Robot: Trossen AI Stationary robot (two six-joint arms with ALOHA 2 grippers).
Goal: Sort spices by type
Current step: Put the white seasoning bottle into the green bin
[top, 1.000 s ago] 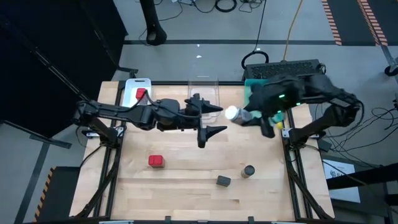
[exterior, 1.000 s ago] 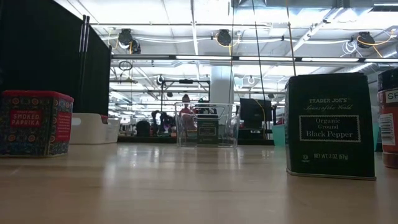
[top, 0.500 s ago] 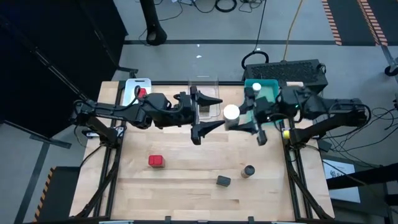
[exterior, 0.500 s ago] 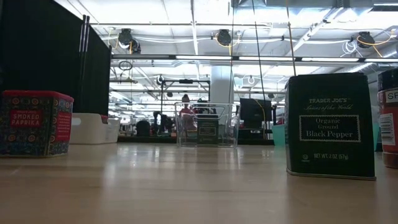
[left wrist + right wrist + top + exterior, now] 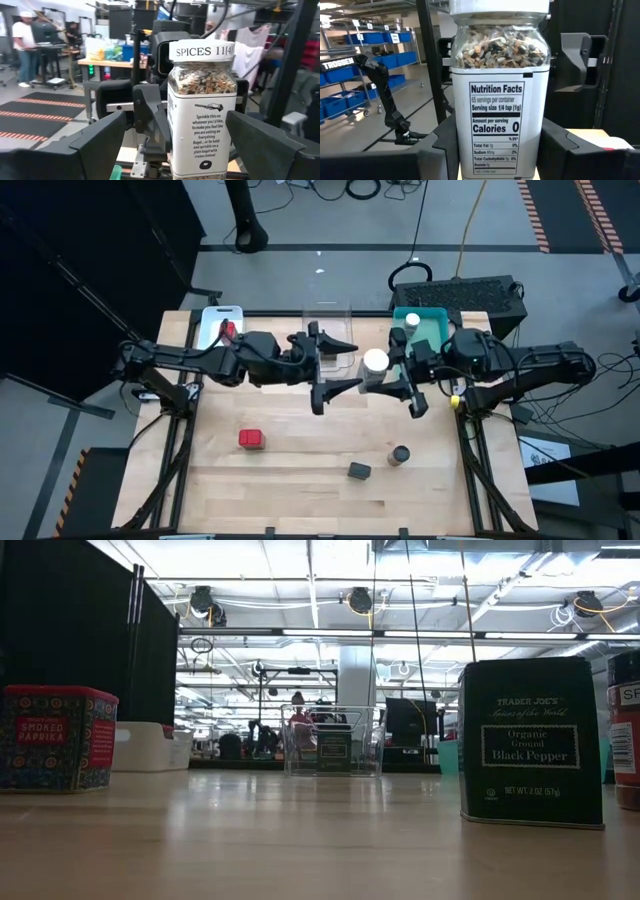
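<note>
My right gripper (image 5: 390, 372) holds a clear jar (image 5: 375, 362) with a white round cap and a speckled mix inside, above the table's middle. My left gripper (image 5: 352, 366) is open and faces it. Its fingers (image 5: 95, 145) stand on either side of the jar (image 5: 200, 115) and touch nothing. A second white-capped jar (image 5: 412, 321) stands in the teal tray (image 5: 432, 320). One red tin (image 5: 251, 439) stands on the table and another (image 5: 227, 331) in the white tray. A black pepper tin (image 5: 359, 471) stands near the table's near edge. A dark tin (image 5: 333, 748) sits in the clear tray. My right gripper pinches the jar's lower body (image 5: 470, 150) between its two fingers (image 5: 565, 150), one on each side of the label. The fingers come in level from the table's right side. The jar stands upright in the hold, cap up, off the table.
A round dark-capped jar (image 5: 399, 454) stands beside the pepper tin. The white tray (image 5: 212, 320), clear tray (image 5: 327, 315) and teal tray line the far edge. Bare wood lies in the near left part of the table.
My right gripper has turned at the wrist and moved a little toward the table's middle. The jar, tilted with its cap toward the left a second ago, now stands upright in about the same spot in front of my left gripper.
</note>
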